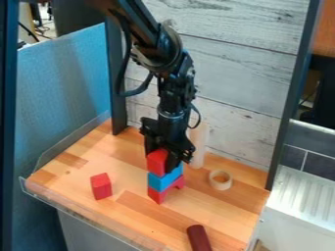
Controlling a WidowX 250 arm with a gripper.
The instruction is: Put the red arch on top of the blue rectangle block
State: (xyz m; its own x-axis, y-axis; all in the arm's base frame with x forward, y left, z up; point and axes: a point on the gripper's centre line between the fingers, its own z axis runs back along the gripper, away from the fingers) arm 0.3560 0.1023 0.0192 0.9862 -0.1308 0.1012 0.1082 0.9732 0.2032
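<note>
Presently, one gripper [162, 156] grasps a red upper piece [156, 162] (shape partly hidden) directly over the blue rectangle block [157, 182], itself atop a red arch [157, 195], mid-table. One loose red block [101, 186] stands toward the table's [134, 226] left edge.

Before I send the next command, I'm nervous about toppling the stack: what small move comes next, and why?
Probably leave the top red piece and ease the gripper straight up: the piece appears seated on the blue block, and the gripper is close against it, so sideways motion might tip it.
</note>
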